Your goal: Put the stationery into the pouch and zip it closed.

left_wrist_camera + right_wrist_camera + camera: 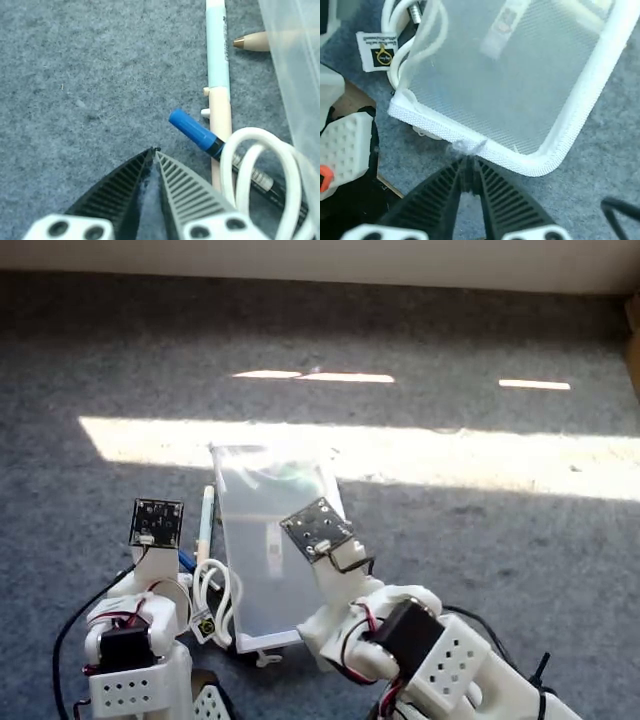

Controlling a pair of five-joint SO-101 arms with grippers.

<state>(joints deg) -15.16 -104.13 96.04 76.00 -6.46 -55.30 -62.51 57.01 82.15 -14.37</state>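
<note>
The see-through mesh pouch with a white edge [250,540] lies flat on the grey fuzzy worktop [450,360], between the two arms. A pale thing shows through the mesh, but it is too blurry to tell what it is.

The right tool [467,161] is pressed shut. Its tips sit right at the white edge of the pouch [520,75], near a corner. I cannot tell if they pinch anything.

The left tool [155,150] is shut too and holds nothing. It hangs over bare worktop, just beside the pens.

The pens lie outside the pouch, along its side. A long pale blue and cream pen [218,65] lies straight next to the pouch. A dark pen with a bright blue cap [194,131] lies tilted across it, with the cap pointing at the left tool. A cream pen with a gold tip [255,41] pokes out from under the pouch.

A looped white cable [255,132] rests over the dark pen, and it has a small white paper tag [379,50]
</note>
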